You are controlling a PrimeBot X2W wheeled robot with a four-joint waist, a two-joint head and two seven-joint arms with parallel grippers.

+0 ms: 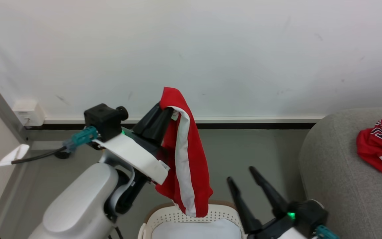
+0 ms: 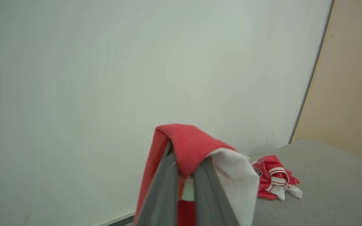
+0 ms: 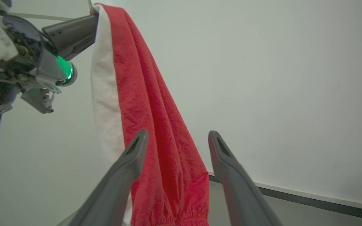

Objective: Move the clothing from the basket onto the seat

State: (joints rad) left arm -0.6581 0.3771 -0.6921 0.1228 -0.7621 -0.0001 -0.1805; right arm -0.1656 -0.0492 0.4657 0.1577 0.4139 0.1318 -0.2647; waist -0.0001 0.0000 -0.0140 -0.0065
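A red garment with a white side stripe (image 1: 186, 159) hangs lifted above the white basket (image 1: 191, 217), draped over the tips of my left gripper (image 1: 167, 111), which is shut on it. The left wrist view has that same cloth (image 2: 190, 147) folded over the fingertips. A red jersey with white numbers (image 1: 381, 144) lies crumpled on the grey sofa (image 1: 337, 172), and in the left wrist view the jersey (image 2: 273, 180) rests on the sofa (image 2: 325, 188). My right gripper (image 1: 240, 174) stands open and empty, right of the basket. In the right wrist view the hanging garment (image 3: 149, 125) is just beyond my open gripper (image 3: 177, 135).
A white pad (image 1: 196, 230) lies in the bottom of the basket. A pale wall with a dark skirting strip (image 1: 260, 125) stands behind. A wall socket box (image 1: 28, 113) and a black cable (image 1: 22, 161) are at the left.
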